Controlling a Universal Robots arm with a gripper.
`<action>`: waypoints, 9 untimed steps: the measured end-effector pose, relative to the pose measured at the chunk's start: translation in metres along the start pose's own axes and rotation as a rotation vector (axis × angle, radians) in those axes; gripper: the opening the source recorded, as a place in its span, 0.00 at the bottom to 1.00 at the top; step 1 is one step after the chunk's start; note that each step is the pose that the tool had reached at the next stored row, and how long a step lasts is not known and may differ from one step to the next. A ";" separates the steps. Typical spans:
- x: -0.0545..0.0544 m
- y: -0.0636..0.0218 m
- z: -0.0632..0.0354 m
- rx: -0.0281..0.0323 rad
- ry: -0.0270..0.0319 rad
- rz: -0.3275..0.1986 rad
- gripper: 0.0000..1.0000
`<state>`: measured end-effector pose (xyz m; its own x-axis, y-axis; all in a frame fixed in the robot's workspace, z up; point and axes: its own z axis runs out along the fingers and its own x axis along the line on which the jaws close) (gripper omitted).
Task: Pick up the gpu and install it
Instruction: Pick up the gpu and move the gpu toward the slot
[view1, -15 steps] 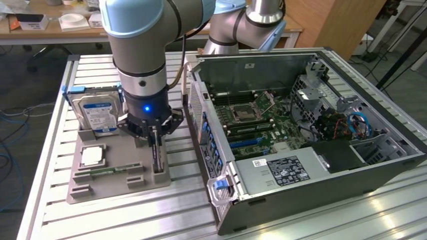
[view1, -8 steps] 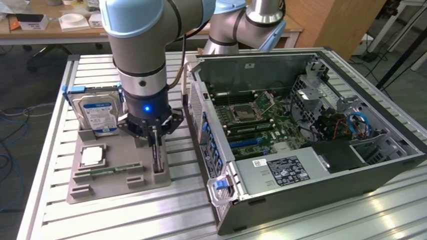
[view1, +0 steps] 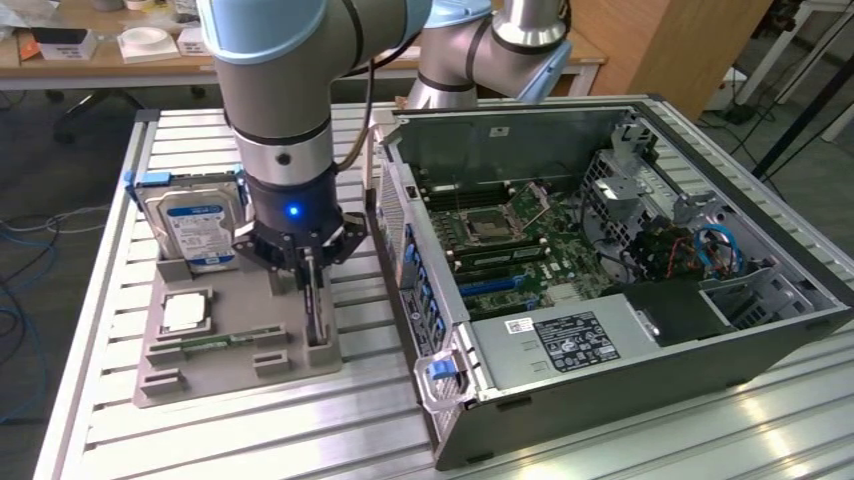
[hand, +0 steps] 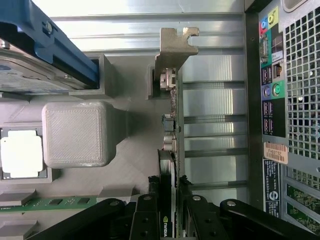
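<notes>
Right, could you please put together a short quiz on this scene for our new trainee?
1. True or false: the claw has one finger on each side of the gpu.
2. Fill in: the open computer case sits to the exterior view's ___ of the grey holder.
3. Where is the gpu? A: inside the computer case. B: standing on edge in the grey holder. C: lying flat in the grey holder.

Key: 1 true; 2 right; 3 B.
</notes>
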<state>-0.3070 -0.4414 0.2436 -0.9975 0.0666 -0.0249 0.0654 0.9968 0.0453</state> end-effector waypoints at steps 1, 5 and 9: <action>0.000 0.0001 -0.0016 0.0000 0.0000 0.000 0.26; 0.000 0.0003 -0.0062 -0.0004 -0.0002 0.000 0.26; 0.000 0.0003 -0.0065 -0.0009 -0.0001 0.000 0.26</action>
<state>-0.3073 -0.4414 0.2501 -0.9975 0.0665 -0.0250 0.0653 0.9968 0.0462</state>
